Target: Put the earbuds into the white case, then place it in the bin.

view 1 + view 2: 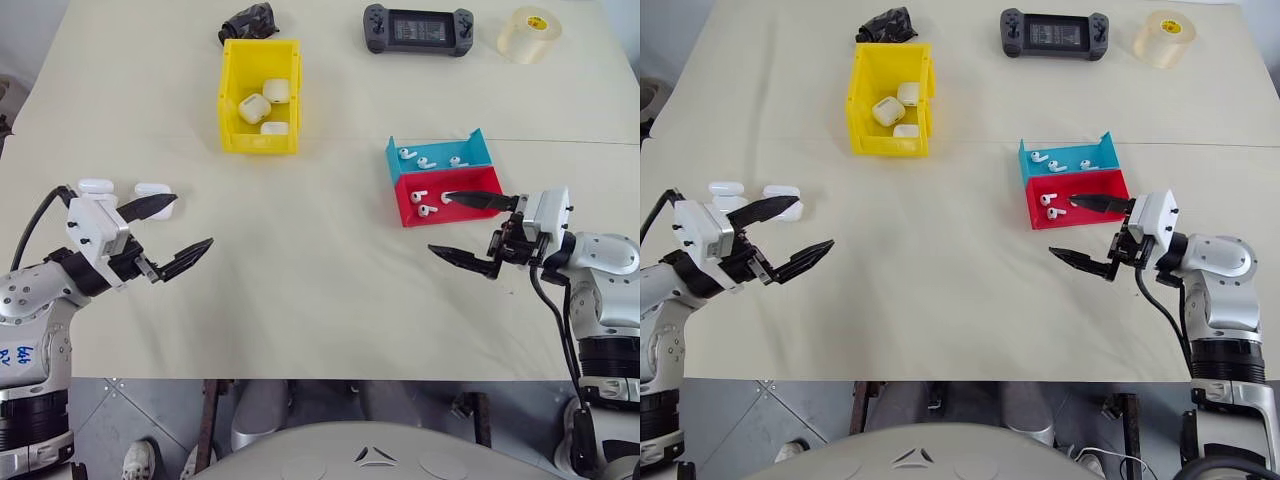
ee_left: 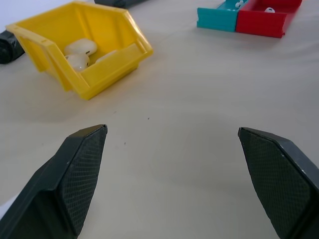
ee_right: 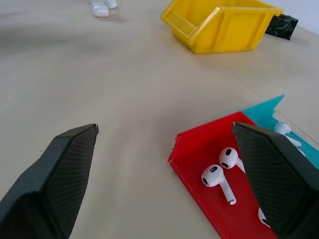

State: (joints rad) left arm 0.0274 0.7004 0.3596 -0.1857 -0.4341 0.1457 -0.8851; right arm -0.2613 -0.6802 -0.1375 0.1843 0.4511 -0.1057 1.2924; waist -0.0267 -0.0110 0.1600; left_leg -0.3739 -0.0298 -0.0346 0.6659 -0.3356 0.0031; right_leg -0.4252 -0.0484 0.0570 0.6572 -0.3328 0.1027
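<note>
Left gripper (image 1: 170,235) is hovering over the tabletop (image 1: 320,290) at about 8 o'clock, its two black fingers spread wide and grasping nothing. Just beside its upper finger, two open white cases (image 1: 153,192) are lying side by side near the left edge. Up at 11 o'clock the bin (image 1: 228,100) is sitting with three more white cases (image 1: 254,108) inside it; a crumpled black object (image 1: 248,22) is lying just behind it. At 12 o'clock a handheld game console (image 1: 417,28) is resting, and a roll of clear tape (image 1: 529,34) is standing at 1 o'clock. Right of centre, a blue tray (image 1: 478,148) and a red tray (image 1: 406,212) are touching each other, and the earbuds (image 1: 418,196) are lying loose in both. Right gripper (image 1: 470,227) is hanging at 4 o'clock, released and empty, its upper finger reaching over the red tray.
</note>
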